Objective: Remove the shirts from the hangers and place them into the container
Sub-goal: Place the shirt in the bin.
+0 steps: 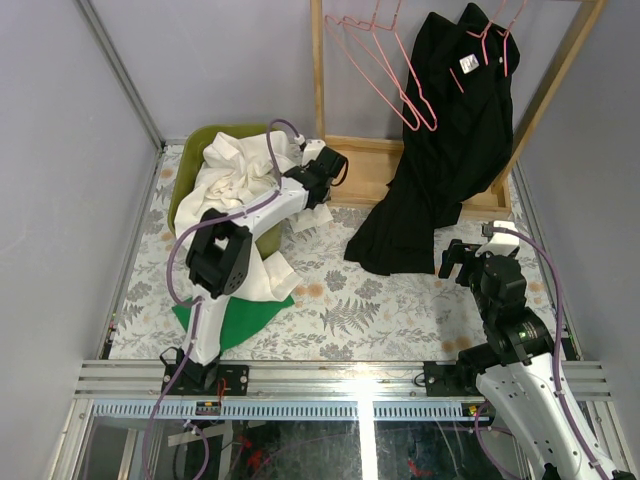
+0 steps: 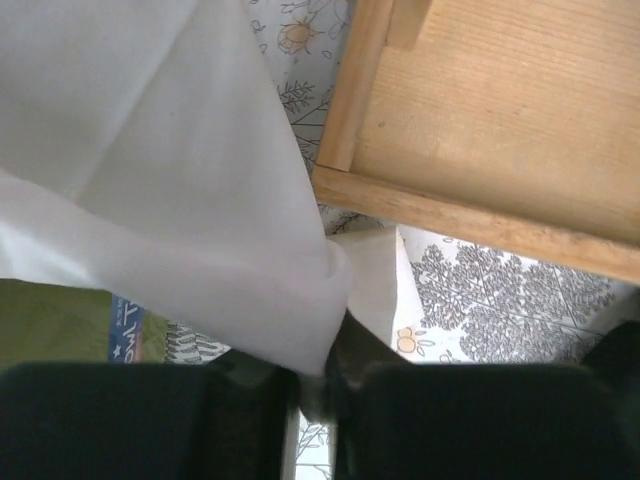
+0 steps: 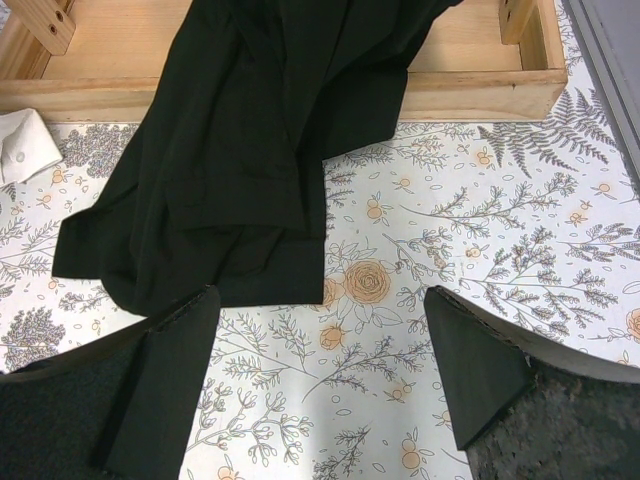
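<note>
**One grip on, one off**

L gripper (image 2: 318, 390): jaws clenched on a bunched fold of the plain white collared fabric shirt (image 1: 235, 180). In the L wrist view the cloth funnels to a tight point right btwn the dark fingers (image 2: 450, 425). The gripper sits just beside the front edge of the flat pale wooden rack base (image 1: 370, 165), above the fern-and-flower patterned table (image 1: 380, 300).

White shirt: mostly heaped in and over the olive-green rectangular plastic container (image 1: 182, 200) at the far-left of the table. One part spills over the container's near side and down to the table under the L arm, its end lying on the flat bright green cloth (image 1: 245, 318). A small white cuff w/ a button lies on the table near the rack base.

Plain black collared fabric shirt (image 1: 440, 140): hangs on a thin pink wire hanger (image 1: 490, 40) at the top of the wooden rack frame (image 1: 318, 70). Its lower part drapes across the rack base and the hem pools on the table in front. Other pink wire hangers (image 1: 385, 70), bare, hang tilted to its left.

R gripper (image 3: 320, 320): jaws released, spread wide, nothing btwn them. It hovers over the table just to the right of the black shirt's hem. In the R wrist view one finger (image 3: 120, 410) overlaps the hem edge; can't tell if it touches.
</note>
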Robot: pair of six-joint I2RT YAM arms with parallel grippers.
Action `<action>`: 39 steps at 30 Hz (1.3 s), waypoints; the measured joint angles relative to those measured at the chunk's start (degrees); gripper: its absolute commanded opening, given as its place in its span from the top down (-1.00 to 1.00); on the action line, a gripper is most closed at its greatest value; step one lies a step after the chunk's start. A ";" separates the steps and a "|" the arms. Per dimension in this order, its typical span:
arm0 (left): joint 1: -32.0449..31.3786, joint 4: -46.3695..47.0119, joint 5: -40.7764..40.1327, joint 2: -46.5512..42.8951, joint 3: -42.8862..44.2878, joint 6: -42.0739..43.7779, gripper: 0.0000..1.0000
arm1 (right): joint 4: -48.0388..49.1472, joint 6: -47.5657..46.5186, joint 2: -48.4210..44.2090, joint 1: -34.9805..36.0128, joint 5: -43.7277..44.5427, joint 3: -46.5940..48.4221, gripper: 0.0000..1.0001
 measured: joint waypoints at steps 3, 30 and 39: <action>0.00 -0.26 2.03 -1.66 0.00 1.51 1.00 | 0.00 0.02 0.00 0.00 0.00 0.00 -0.81; 18.84 0.13 11.13 -22.64 -9.22 13.99 0.57 | 0.09 0.02 1.81 0.00 -0.04 0.00 -0.81; 19.12 -3.45 30.97 -8.87 -11.56 13.38 0.01 | 0.07 0.02 1.46 0.00 -0.04 0.00 -0.81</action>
